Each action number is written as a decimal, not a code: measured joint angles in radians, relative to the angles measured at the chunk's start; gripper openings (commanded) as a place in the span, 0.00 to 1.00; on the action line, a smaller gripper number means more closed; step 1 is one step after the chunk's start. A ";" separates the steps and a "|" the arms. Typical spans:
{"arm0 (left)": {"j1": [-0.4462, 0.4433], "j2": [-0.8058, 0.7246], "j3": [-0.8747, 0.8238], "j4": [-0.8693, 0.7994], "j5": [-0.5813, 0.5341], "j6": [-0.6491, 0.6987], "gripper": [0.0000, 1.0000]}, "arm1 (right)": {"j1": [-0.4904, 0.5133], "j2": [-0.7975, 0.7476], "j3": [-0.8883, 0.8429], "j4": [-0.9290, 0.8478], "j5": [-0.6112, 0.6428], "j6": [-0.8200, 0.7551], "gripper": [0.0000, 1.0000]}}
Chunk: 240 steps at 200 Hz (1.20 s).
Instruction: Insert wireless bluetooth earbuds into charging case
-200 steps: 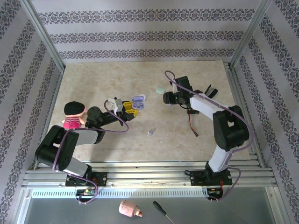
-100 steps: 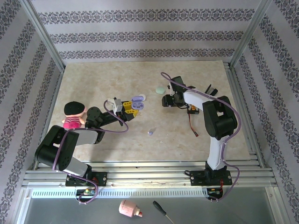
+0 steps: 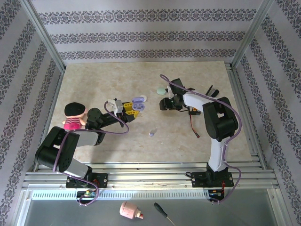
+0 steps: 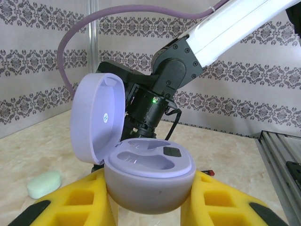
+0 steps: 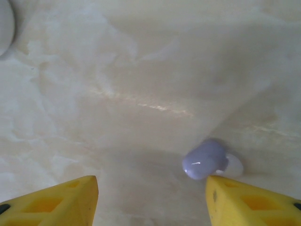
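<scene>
My left gripper [image 3: 134,109] is shut on the lilac charging case [image 4: 148,177], with a yellow pad on each side of its base. The lid [image 4: 97,119] stands open and both sockets are empty. My right gripper [image 3: 165,104] is low over the table, just right of the case, and stands open [image 5: 153,200]. One lilac earbud [image 5: 205,160] with a whitish tip lies on the table between its fingers, close to the right fingertip [image 5: 254,200] and not gripped. A second lilac earbud [image 3: 151,133] lies loose nearer the front.
A pale green pebble-like case [image 3: 161,90] lies shut just beyond the right gripper, also in the left wrist view [image 4: 44,183]. A doll [image 3: 74,116] stands beside the left arm. A black part [image 3: 210,91] and a cable [image 3: 194,125] lie at the right.
My right gripper has moved left toward the held case, come down close to the table and opened wider. The left gripper and the case have not moved.
</scene>
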 measured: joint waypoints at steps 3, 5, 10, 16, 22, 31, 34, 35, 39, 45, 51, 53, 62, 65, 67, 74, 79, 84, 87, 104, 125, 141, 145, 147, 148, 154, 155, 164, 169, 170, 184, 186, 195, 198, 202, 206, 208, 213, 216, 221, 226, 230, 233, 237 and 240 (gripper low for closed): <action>0.000 0.000 0.000 0.000 0.000 0.000 0.20 | 0.002 0.000 0.000 0.000 -0.004 0.000 0.62; 0.000 0.000 0.000 0.000 0.000 0.000 0.20 | 0.004 0.000 0.000 0.000 -0.008 0.000 0.62; 0.000 0.000 -0.001 0.000 0.000 0.000 0.20 | 0.006 0.000 0.000 0.002 -0.016 0.000 0.62; 0.000 0.000 -0.002 0.000 0.000 0.000 0.20 | 0.010 0.000 0.000 0.002 -0.024 -0.001 0.62; 0.000 0.000 -0.002 0.000 0.000 0.000 0.20 | 0.013 0.000 0.000 0.003 -0.030 -0.001 0.62; 0.000 -0.001 -0.003 0.000 0.000 0.000 0.20 | 0.013 -0.001 0.000 0.005 -0.041 -0.001 0.62; 0.000 -0.002 -0.003 0.000 0.000 0.000 0.20 | 0.013 -0.001 0.000 0.006 -0.044 -0.002 0.62; 0.000 -0.002 -0.003 0.000 0.000 0.000 0.20 | 0.013 -0.002 0.000 0.007 -0.044 -0.002 0.62; 0.000 -0.002 -0.003 0.000 0.000 0.000 0.20 | 0.014 -0.003 -0.002 0.010 -0.046 -0.003 0.62; 0.000 -0.003 -0.003 0.000 0.000 0.000 0.20 | 0.015 -0.006 -0.003 0.010 -0.045 -0.005 0.62; 0.000 -0.004 -0.003 0.000 0.000 0.000 0.20 | 0.014 -0.011 -0.003 0.010 -0.044 -0.008 0.62; 0.000 -0.005 -0.003 0.000 0.000 0.000 0.20 | 0.014 -0.013 -0.004 0.010 -0.044 -0.009 0.62; 0.000 -0.008 -0.003 -0.001 0.000 0.001 0.20 | 0.010 -0.021 -0.004 0.009 -0.043 -0.019 0.62; 0.000 -0.008 -0.003 -0.001 0.000 0.001 0.20 | 0.008 -0.025 -0.004 0.009 -0.043 -0.024 0.63; 0.000 -0.009 -0.003 -0.001 0.000 0.001 0.20 | 0.006 -0.027 -0.004 0.009 -0.043 -0.024 0.63; 0.000 -0.011 -0.003 -0.002 0.000 0.001 0.20 | -0.003 -0.033 -0.004 0.009 -0.043 -0.033 0.63; 0.000 -0.013 -0.003 -0.002 0.000 0.001 0.20 | -0.010 -0.037 -0.003 0.009 -0.044 -0.040 0.64; 0.000 -0.014 -0.003 -0.002 0.000 0.001 0.20 | -0.019 -0.038 -0.002 0.008 -0.044 -0.050 0.64; 0.000 -0.014 -0.003 -0.002 0.000 0.001 0.20 | -0.023 -0.038 0.000 0.006 -0.044 -0.052 0.64; 0.000 -0.016 -0.003 -0.002 0.000 0.001 0.20 | -0.053 -0.030 0.023 -0.011 -0.047 -0.078 0.65; 0.000 -0.017 -0.003 -0.002 0.000 0.001 0.20 | -0.084 0.006 0.085 -0.025 -0.070 -0.105 0.65; 0.000 -0.017 -0.003 -0.002 0.000 0.001 0.20 | -0.100 0.044 0.129 -0.028 -0.100 -0.119 0.65; 0.000 -0.017 -0.003 -0.002 0.000 0.001 0.20 | -0.101 0.052 0.136 -0.027 -0.109 -0.121 0.65; 0.000 -0.017 -0.003 -0.002 0.000 0.001 0.20 | -0.102 0.057 0.140 -0.028 -0.113 -0.123 0.65; 0.000 -0.017 -0.003 -0.002 0.000 0.001 0.20 | -0.103 0.060 0.142 -0.028 -0.116 -0.124 0.65; 0.000 -0.017 -0.003 -0.002 0.000 0.001 0.20 | -0.106 0.072 0.148 -0.028 -0.130 -0.129 0.64; 0.000 -0.017 -0.003 -0.002 0.000 0.001 0.20 | -0.106 0.073 0.148 -0.029 -0.132 -0.129 0.64; 0.000 -0.017 -0.003 -0.002 0.000 0.001 0.20 | -0.108 0.090 0.154 -0.035 -0.159 -0.134 0.64; 0.000 -0.017 -0.003 -0.002 0.000 0.001 0.20 | -0.108 0.098 0.156 -0.038 -0.172 -0.134 0.64; 0.000 -0.017 -0.003 -0.002 0.000 0.001 0.20 | -0.108 0.099 0.156 -0.038 -0.174 -0.135 0.64; 0.000 -0.017 -0.003 -0.002 0.000 0.001 0.20 | -0.108 0.119 0.158 -0.045 -0.210 -0.137 0.63; 0.000 -0.017 -0.003 -0.002 0.000 0.001 0.20 | -0.108 0.121 0.158 -0.046 -0.214 -0.137 0.63; 0.000 -0.017 -0.003 -0.002 0.000 0.001 0.20 | -0.109 0.128 0.157 -0.051 -0.230 -0.138 0.62; 0.000 -0.017 -0.003 -0.002 0.000 0.001 0.20 | -0.111 0.129 0.157 -0.050 -0.232 -0.139 0.62; 0.000 -0.017 -0.003 -0.002 0.000 0.001 0.20 | -0.114 0.129 0.157 -0.050 -0.236 -0.140 0.61; 0.000 -0.017 -0.003 -0.002 0.000 0.001 0.20 | -0.114 0.129 0.156 -0.050 -0.247 -0.140 0.61; 0.000 -0.018 -0.003 -0.002 0.000 0.001 0.20 | -0.114 0.129 0.156 -0.050 -0.251 -0.140 0.61; 0.000 -0.019 -0.003 -0.003 0.001 0.001 0.20 | -0.115 0.129 0.154 -0.048 -0.258 -0.141 0.60; 0.000 -0.019 -0.003 -0.003 0.001 0.001 0.20 | -0.115 0.129 0.153 -0.046 -0.263 -0.141 0.60; 0.000 -0.021 -0.003 -0.003 0.001 0.001 0.20 | -0.115 0.129 0.146 -0.042 -0.271 -0.142 0.60; 0.000 -0.023 -0.003 -0.004 0.001 0.001 0.20 | -0.115 0.129 0.140 -0.040 -0.276 -0.144 0.60; 0.000 -0.024 -0.003 -0.004 0.001 0.001 0.20 | -0.116 0.127 0.134 -0.032 -0.278 -0.145 0.59; 0.000 -0.025 -0.003 -0.004 0.001 0.001 0.20 | -0.119 0.126 0.129 -0.029 -0.282 -0.148 0.59; 0.000 -0.026 -0.003 -0.004 0.001 0.001 0.20 | -0.121 0.122 0.124 -0.023 -0.288 -0.148 0.59; 0.000 -0.026 -0.003 -0.005 0.001 0.001 0.20 | -0.122 0.119 0.120 -0.022 -0.290 -0.149 0.59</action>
